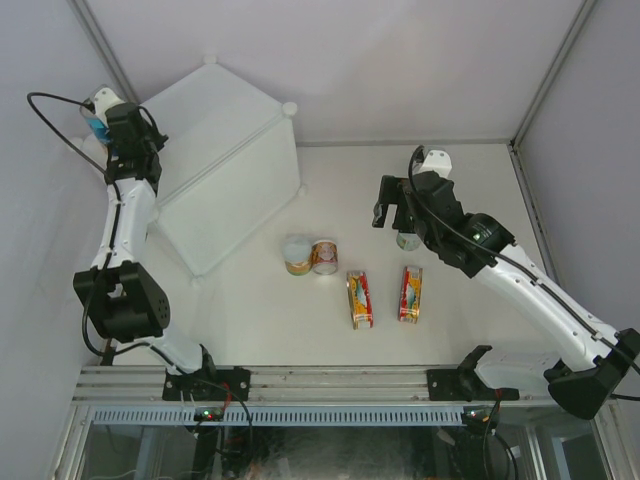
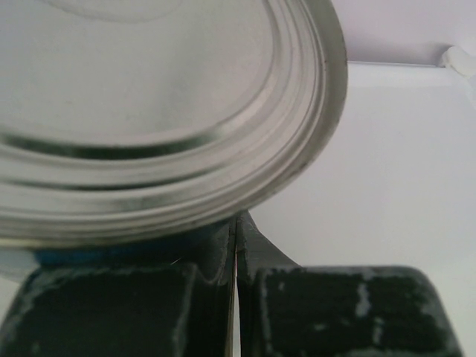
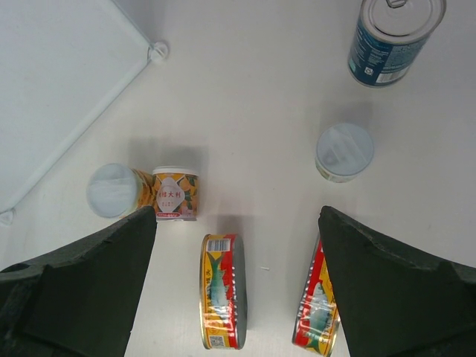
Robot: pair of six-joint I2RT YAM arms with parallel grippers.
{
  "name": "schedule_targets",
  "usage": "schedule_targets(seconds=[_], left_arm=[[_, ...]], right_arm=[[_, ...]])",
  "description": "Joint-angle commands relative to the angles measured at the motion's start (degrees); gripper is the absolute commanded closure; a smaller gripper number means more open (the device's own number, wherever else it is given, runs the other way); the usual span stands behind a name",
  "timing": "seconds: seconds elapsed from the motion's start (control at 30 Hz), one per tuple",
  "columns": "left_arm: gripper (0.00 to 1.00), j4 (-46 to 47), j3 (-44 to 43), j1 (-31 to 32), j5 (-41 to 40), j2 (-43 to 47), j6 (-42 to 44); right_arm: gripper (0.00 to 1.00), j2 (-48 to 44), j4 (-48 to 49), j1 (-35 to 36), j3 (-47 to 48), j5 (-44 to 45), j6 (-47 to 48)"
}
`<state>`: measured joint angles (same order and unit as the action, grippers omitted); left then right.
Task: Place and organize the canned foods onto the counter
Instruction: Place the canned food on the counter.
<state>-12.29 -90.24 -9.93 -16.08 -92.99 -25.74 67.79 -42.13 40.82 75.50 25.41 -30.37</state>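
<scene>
A tall blue-labelled can (image 2: 149, 111) fills the left wrist view, its silver top right in front of my left gripper (image 2: 238, 223). The fingers are pressed together with nothing between them. From above, that can (image 1: 93, 127) stands at the far left corner of the counter (image 1: 225, 165), beside the left gripper (image 1: 108, 122). My right gripper (image 3: 236, 223) hangs open above the table. Below it lie two oval red-and-yellow tins (image 3: 222, 301) (image 3: 316, 309) and three small cans (image 3: 343, 152) (image 3: 175, 193) (image 3: 115, 191). A second tall blue can (image 3: 390, 37) stands farther off.
The counter's corner knob (image 3: 157, 51) and edge sit left of the small cans. The small cans (image 1: 298, 253) (image 1: 324, 256) and tins (image 1: 359, 298) (image 1: 410, 292) are spread out mid-table. Enclosure walls and frame posts (image 1: 545, 75) bound the table.
</scene>
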Motion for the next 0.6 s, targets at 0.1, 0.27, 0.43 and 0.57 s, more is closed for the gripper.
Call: schedule_targets(seconds=[0.1, 0.27, 0.43, 0.57], left_arm=[[0.99, 0.8, -2.7, -1.5, 1.2, -1.1, 0.8], [0.99, 0.9, -2.6, -2.6, 1.8, -1.3, -0.1], [0.99, 1.4, -2.8, -3.1, 2.8, -1.9, -0.3], [0.99, 2.1, -3.1, -3.4, 3.7, -2.3, -0.6]], right_arm=[[0.10, -0.2, 0.3, 0.7, 2.5, 1.4, 0.9], [0.10, -0.2, -0.2, 0.9, 2.5, 1.9, 0.9], [0.10, -0.2, -0.9, 1.3, 2.5, 2.1, 0.8], [0.11, 0.1, -1.6, 1.9, 2.5, 2.6, 0.6]])
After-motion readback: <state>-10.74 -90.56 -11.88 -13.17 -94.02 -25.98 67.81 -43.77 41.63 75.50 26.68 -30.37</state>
